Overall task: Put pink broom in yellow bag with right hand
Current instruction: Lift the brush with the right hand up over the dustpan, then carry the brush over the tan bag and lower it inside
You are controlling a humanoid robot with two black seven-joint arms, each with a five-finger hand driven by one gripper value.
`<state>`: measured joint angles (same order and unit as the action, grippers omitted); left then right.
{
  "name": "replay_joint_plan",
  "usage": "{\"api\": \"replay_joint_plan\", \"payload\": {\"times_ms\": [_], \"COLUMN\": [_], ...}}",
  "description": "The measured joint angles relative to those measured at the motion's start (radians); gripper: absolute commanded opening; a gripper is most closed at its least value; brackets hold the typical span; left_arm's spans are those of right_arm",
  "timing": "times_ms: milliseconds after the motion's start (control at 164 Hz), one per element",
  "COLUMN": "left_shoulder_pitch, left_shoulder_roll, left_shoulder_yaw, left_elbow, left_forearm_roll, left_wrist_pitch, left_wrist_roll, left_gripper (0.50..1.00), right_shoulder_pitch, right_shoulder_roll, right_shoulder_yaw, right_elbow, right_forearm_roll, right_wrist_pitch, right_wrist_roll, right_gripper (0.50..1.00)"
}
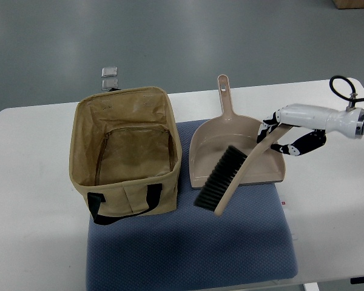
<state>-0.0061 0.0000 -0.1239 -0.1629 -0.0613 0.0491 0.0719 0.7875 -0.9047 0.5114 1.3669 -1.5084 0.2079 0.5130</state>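
Right hand (283,130): entered from the right edge; the fingers are wrapped around the upper end of the pink broom's handle.
Pink broom (230,176): held slanted, bristles low and to the left, over the front lip of the dustpan (230,136); whether the bristles rest on the blue mat (188,248) cannot be told.
Yellow bag (126,148): stood open on the mat, left of the dustpan, mouth upward, nothing seen inside.
Left hand: not seen.
Grip risk: the broom is held only near the handle tip, so the heavy brush end is judged likely to swing or twist in the fingers when carried.
Snag risk: the bristles could be caught on the dustpan or the bag's near wall, which looks soft and could be pushed over.
Fit risk: the broom looks long against the bag, so it may be left propped over the rim.
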Motion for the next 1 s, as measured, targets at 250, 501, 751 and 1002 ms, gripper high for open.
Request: {"api": "replay_joint_plan", "payload": {"times_ms": [250,501,751,1002], "left_shoulder_pitch": [0.000,0.000,0.000,0.000], "left_shoulder_roll": [0.000,0.000,0.000,0.000], "left_shoulder_yaw": [0.000,0.000,0.000,0.000], "left_elbow": [0.000,0.000,0.000,0.000], "left_forearm_roll": [0.000,0.000,0.000,0.000], "left_wrist_pitch": [0.000,0.000,0.000,0.000], "left_wrist_roll": [0.000,0.000,0.000,0.000], "left_gripper": [1.000,1.000,1.000,1.000], "right_shoulder_pitch": [0.183,0.315,0.440,0.485], "right_shoulder_roll": [0.007,0.113,0.357,0.593], "right_shoulder_yaw": [0.001,-0.002,-0.030,-0.095], "right_elbow": [-0.109,-0.218,-0.379,-0.551], "right_forearm_roll": [0.062,0.067,0.043,0.001], "right_wrist_pitch": [0.069,0.125,0.141,0.122], "right_wrist_roll": [-0.003,-0.012,-0.030,-0.040], "right_gripper": [0.500,0.500,0.500,0.500]}}
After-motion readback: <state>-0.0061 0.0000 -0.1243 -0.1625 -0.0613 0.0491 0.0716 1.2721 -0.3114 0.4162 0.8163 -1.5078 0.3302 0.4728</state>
